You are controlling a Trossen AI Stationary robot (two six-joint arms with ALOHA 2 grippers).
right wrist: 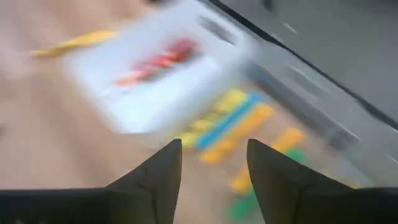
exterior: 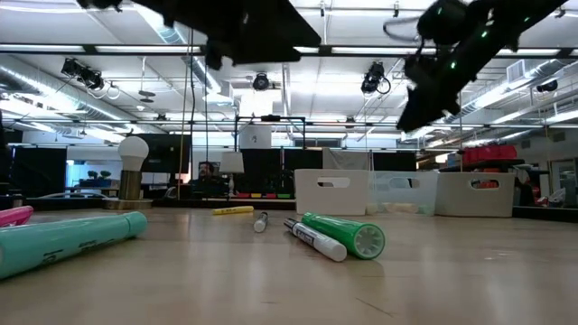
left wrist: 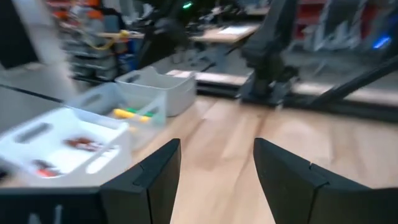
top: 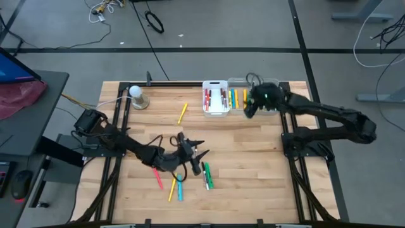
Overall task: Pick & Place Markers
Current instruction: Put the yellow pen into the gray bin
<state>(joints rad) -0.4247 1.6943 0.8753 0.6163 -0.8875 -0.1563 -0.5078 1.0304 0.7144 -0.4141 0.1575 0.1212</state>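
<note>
Several markers lie on the table near its near edge: a pink one (top: 157, 178), yellow (top: 172, 189), cyan (top: 180, 189), green (top: 208, 175) and white-barrelled (exterior: 314, 239). A lone yellow marker (top: 182, 113) lies farther back. Red markers fill the white bin (top: 215, 99); yellow, orange and cyan ones lie in the clear bin (top: 236, 97). My left gripper (top: 202, 149) hovers open and empty just beyond the near group. My right gripper (top: 250, 109) hangs open and empty over the clear bin's near side (right wrist: 214, 152).
A light bulb on a round stand (top: 138, 96) sits at the table's far left. Another white bin (exterior: 474, 191) stands right of the clear one, under the right arm. Bare wood spreads across the middle and right of the table (top: 253, 158). Cables lie on the floor beyond.
</note>
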